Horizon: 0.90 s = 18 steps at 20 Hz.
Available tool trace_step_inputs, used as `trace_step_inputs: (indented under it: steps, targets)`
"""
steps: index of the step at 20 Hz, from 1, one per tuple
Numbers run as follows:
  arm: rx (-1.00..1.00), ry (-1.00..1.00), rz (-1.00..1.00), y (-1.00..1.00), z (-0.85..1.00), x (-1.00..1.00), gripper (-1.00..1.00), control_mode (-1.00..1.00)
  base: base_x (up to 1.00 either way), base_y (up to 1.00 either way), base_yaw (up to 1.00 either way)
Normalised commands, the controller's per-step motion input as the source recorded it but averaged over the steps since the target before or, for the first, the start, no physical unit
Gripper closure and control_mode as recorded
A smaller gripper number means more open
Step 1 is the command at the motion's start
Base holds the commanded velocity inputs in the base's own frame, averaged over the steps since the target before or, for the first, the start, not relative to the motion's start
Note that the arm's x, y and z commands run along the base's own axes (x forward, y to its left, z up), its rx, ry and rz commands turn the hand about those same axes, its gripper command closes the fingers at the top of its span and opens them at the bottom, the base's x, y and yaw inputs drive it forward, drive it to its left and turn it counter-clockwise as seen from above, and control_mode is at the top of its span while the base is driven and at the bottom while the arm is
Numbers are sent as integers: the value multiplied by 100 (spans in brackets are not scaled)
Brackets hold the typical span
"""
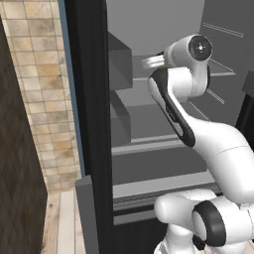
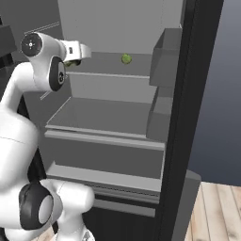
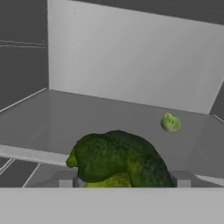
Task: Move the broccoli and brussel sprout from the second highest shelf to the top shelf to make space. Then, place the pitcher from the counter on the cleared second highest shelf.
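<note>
A: What is nearest to the hand?
B: The gripper (image 3: 124,183) has its jaws around the broccoli (image 3: 118,159), holding it above a grey shelf (image 3: 109,113).
A: And further?
B: The brussel sprout (image 3: 170,123) lies on that shelf, near the back wall (image 3: 131,57).

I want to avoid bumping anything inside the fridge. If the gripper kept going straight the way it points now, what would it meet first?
With the broccoli between its fingers, the gripper points over the shelf towards the fridge's pale back wall. The way looks free up to that wall; the brussel sprout sits off to one side, though depth is hard to judge.
</note>
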Motion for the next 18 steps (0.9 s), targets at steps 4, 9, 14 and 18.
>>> trace_step_inputs:
  steps: [4, 9, 14, 18]
  targets:
    - [0, 0, 0, -3, -8, 96, 100, -100, 0, 0, 0]
    - [2, 3, 1, -3, -35, 100, 100, -100, 0, 0, 0]
    - [2, 6, 3, -2, -48, 100, 100, -100, 0, 0, 0]
    - [3, 6, 4, -2, -32, 100, 100, -100, 0, 0, 0]
